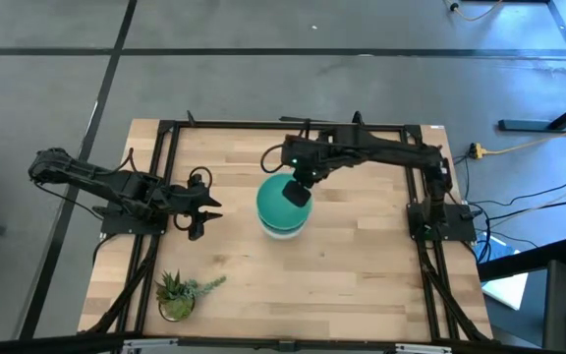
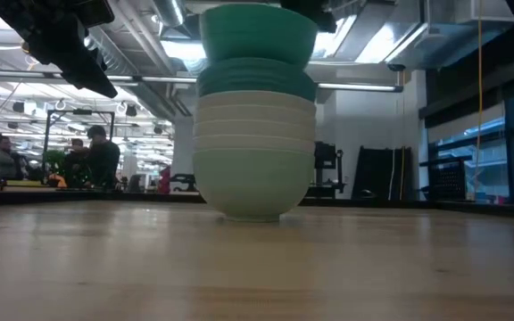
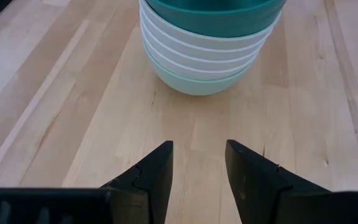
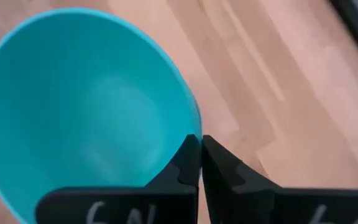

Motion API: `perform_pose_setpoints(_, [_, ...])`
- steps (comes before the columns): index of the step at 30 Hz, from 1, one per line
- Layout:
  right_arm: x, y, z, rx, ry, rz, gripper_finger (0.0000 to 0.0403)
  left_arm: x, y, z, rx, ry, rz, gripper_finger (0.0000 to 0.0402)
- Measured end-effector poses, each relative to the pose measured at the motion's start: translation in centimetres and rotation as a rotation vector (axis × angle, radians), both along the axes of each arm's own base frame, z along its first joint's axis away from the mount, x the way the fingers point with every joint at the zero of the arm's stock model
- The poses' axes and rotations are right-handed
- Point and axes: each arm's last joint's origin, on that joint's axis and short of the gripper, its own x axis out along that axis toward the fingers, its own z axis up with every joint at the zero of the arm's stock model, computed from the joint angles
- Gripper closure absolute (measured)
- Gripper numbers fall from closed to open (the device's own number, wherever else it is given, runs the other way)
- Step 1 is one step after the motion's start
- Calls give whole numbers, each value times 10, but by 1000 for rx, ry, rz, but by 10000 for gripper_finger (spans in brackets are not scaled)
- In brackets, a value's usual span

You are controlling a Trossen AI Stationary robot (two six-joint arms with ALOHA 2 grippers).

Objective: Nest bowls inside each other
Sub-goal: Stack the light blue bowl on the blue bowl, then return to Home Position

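- Right gripper [image 4: 199, 163] is clenched on the rim of the bright turquoise smooth bowl [image 4: 86, 106], sitting atop the white-and-green bowl stack [image 2: 255, 143].
- Last step, I reckon: just let go and lift.
- Left gripper [image 3: 197, 171] waits beside the stack, released.

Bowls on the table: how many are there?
7, nested in one stack on the table: the mint bowl at the bottom, four white bowls above it, then the dark teal bowl, and the turquoise bowl on top, its rim pinched by the right tool. None appears hidden.
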Motion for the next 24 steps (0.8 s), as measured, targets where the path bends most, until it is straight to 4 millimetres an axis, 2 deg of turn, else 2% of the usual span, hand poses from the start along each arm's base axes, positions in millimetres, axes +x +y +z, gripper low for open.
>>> perform_pose_setpoints(5, [3,-6,-27,31,82,20,397,0,0,0,0,1,0,261])
perform_pose_setpoints(11, [12,-7,-51,64,71,55,395,-1,0,-2,5,21,1,261])
perform_pose_setpoints(24, [16,-7,-52,81,21,32,323,-2,0,-2,0,24,6,260])
